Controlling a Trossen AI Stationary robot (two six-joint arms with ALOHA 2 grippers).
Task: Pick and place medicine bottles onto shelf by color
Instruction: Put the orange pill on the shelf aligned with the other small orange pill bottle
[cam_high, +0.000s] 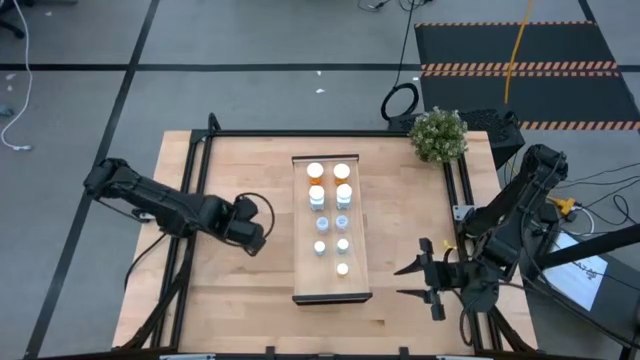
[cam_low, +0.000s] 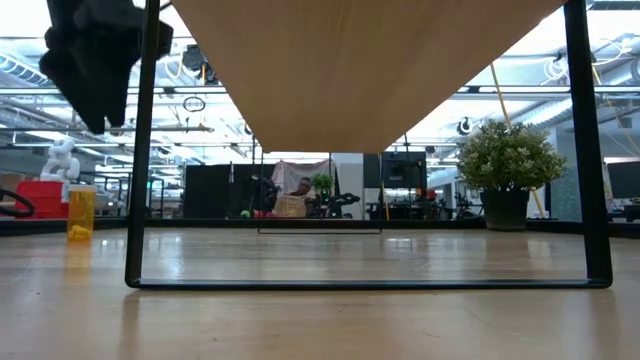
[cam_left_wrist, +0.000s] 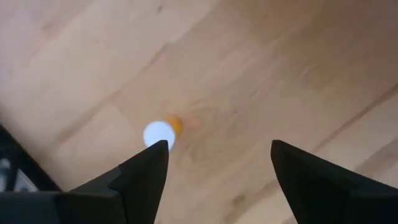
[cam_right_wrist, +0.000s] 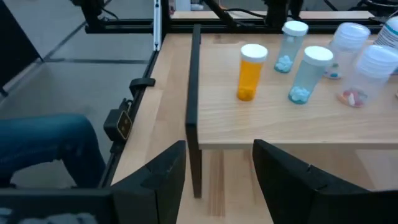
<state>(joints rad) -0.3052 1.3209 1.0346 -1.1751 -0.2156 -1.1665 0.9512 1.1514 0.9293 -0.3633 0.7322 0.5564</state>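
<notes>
Left gripper (cam_left_wrist: 214, 180) spread wide, empty, above orange bottle (cam_left_wrist: 160, 132) on table (cam_left_wrist: 280, 68); right gripper (cam_right_wrist: 214, 180) parted, empty.

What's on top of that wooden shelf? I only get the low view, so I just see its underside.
Observer: Medicine bottles stand in two rows on the shelf.
Operator: Is the left gripper open?
Observer: Yes. The left gripper is open, directly above an orange bottle standing on the table.
Operator: Where's the other one?
Observer: The right gripper is open too, to the right of the shelf's near end.
</notes>
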